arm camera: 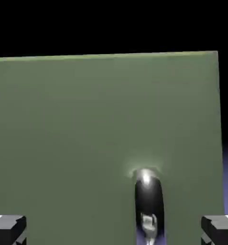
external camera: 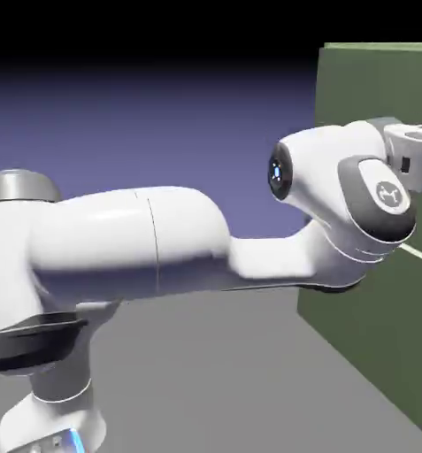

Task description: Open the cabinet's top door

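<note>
Reaching rightward, the white arm [external camera: 161, 239] presents its wrist against the olive-green cabinet [external camera: 382, 336], which is cut off by the exterior view's right edge. The gripper [arm camera: 114, 229] itself is partly visible there just beyond the wrist housing. In the hand view only two grey fingertips [arm camera: 8, 227] show at the bottom edge, jaws released and spread wide, nothing between them but the door face and its handle. The top door [arm camera: 101, 119] fills that view; a dark, glossy handle [arm camera: 149, 203] stands on it, partly cropped below. The tabletop [external camera: 214, 380] lies grey beneath.
</note>
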You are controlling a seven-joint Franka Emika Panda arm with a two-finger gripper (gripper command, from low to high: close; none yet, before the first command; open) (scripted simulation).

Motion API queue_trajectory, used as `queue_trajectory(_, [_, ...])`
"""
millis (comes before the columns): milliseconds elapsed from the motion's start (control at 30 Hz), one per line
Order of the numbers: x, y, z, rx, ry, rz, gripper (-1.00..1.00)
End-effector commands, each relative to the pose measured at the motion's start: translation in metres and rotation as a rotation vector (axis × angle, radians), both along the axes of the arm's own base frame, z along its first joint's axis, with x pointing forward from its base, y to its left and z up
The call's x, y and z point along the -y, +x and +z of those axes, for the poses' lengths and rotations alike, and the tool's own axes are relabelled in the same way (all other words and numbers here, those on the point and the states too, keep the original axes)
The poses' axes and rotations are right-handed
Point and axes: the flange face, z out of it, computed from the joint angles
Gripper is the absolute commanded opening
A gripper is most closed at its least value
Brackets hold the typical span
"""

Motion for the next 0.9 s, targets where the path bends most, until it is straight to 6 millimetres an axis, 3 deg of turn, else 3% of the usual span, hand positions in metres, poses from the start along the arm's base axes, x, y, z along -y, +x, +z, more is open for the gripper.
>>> queue_trajectory(0, [0.005, 0.007, -0.015, -0.014, -0.006, -0.001, 0.0])
queue_trajectory(67, [0.007, 0.009, -0.019, -0.019, -0.007, -0.001, 0.0])
queue_trajectory(233, [0.005, 0.058, -0.019, -0.019, -0.007, -0.001, 0.0])
queue_trajectory(267, [0.005, 0.059, -0.019, -0.019, -0.007, -0.001, 0.0])
queue_trajectory(300, [0.005, 0.059, -0.019, -0.019, -0.007, -0.001, -1.0])
queue_trajectory(333, [0.005, 0.059, -0.019, -0.019, -0.007, -0.001, -1.0])
queue_trajectory(467, [-0.001, 0.036, -0.019, -0.018, -0.007, -0.045, -1.0])
queue_trajectory(867, [-0.041, -0.06, -0.019, -0.019, -0.005, -0.244, -1.0])
